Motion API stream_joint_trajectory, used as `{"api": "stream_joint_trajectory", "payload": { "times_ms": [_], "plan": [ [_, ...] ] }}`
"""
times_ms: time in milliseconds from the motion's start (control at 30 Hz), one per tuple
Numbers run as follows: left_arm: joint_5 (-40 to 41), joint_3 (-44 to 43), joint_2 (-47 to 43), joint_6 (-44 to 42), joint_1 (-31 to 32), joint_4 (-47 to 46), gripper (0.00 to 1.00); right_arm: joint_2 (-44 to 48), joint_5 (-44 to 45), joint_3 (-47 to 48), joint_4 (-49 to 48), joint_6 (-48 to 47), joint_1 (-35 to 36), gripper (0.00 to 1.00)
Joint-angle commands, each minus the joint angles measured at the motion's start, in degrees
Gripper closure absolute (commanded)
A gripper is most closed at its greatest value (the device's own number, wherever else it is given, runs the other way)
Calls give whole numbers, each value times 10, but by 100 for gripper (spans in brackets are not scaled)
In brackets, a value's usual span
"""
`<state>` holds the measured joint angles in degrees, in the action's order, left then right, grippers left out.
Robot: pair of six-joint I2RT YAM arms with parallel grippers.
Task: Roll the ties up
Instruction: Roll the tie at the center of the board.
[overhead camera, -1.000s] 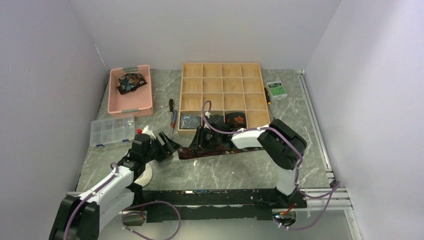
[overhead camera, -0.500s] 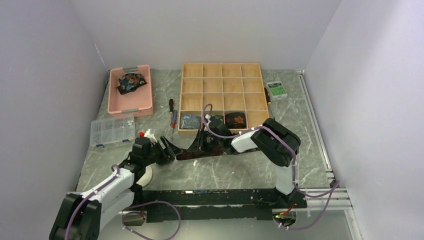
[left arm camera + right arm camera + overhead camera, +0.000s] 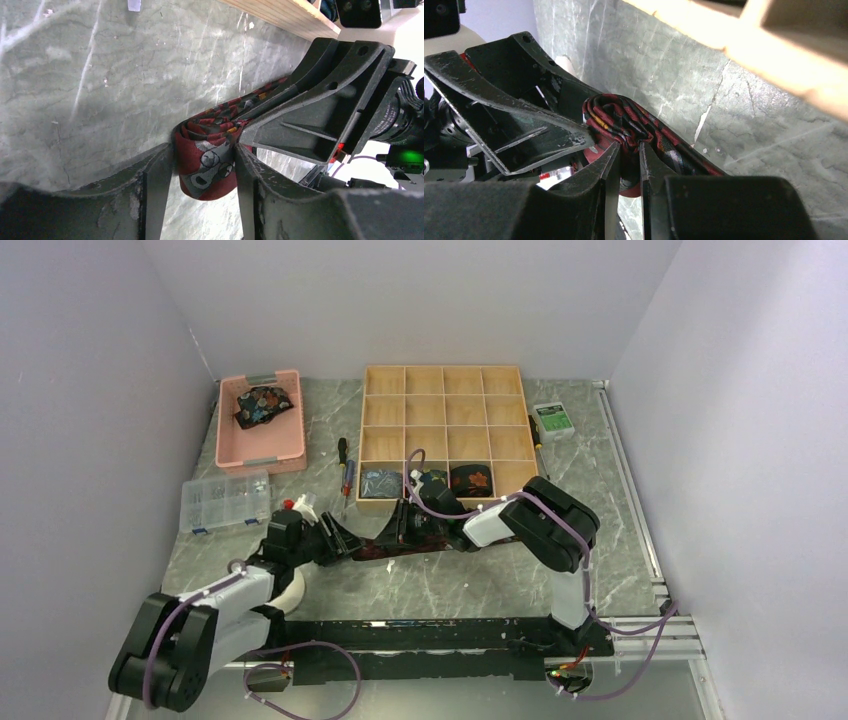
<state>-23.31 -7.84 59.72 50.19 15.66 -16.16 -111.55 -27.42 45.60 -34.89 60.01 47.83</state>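
A dark red patterned tie (image 3: 440, 543) lies on the table in front of the wooden box, its left end wound into a small roll (image 3: 207, 170). My left gripper (image 3: 204, 150) (image 3: 345, 538) is closing on that roll, one finger against each side. My right gripper (image 3: 629, 146) (image 3: 398, 528) faces it from the right and pinches the tie's folded fabric (image 3: 616, 117) right beside the roll. Three rolled ties sit in the box's front row: grey-blue (image 3: 380, 480), dark (image 3: 432, 480), and black with red-orange (image 3: 470, 478). Another floral tie (image 3: 262, 403) lies in the pink tray.
The wooden compartment box (image 3: 445, 405) stands just behind both grippers. The pink tray (image 3: 262, 462) is at the back left, with a clear plastic organiser (image 3: 225, 502) in front of it. Two screwdrivers (image 3: 345, 468) lie left of the box and a small green-white pack (image 3: 552, 420) to its right.
My left gripper has narrowed around the roll and is still closing. My right gripper has narrowed onto the fabric.
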Motion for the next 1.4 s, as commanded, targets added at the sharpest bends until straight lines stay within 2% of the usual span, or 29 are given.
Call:
{"api": "stream_joint_trajectory", "payload": {
  "times_ms": [0,100,200,300,367,400,467,533,633,700,967,1133,1367],
  "plan": [
    [-31,-13,47,-34,-3,-30,48,-9,-7,-4,-20,-16,3,79],
    [-51,-13,75,-40,-3,-55,51,-10,-9,-2,-22,-17,3,79],
    [-65,-12,96,-43,-3,-72,60,-13,-10,1,-21,-19,3,79],
    [-72,-17,100,-49,-3,-70,82,-12,-11,3,-21,-19,3,79],
    [-66,-24,92,-55,-3,-50,94,-5,-9,5,-16,-22,3,78],
    [-61,-28,86,-58,-3,-30,97,0,-7,6,-10,-26,3,76],
    [-51,-38,65,-64,-2,4,97,15,-1,10,10,-38,3,69],
    [-21,-54,44,-71,-2,58,97,39,11,17,48,-50,0,57],
    [29,-80,18,-77,-2,139,97,82,42,22,116,-84,-10,44],
    [56,-93,9,-73,-2,174,97,113,66,25,168,-112,-20,40],
    [209,-205,40,-85,33,359,97,274,174,-35,273,-199,-44,39],
    [357,-309,89,-86,108,476,97,345,225,-80,295,-219,-50,39],
    [508,-442,219,-66,222,622,97,392,234,-131,288,-213,-60,39]
  ]
}}
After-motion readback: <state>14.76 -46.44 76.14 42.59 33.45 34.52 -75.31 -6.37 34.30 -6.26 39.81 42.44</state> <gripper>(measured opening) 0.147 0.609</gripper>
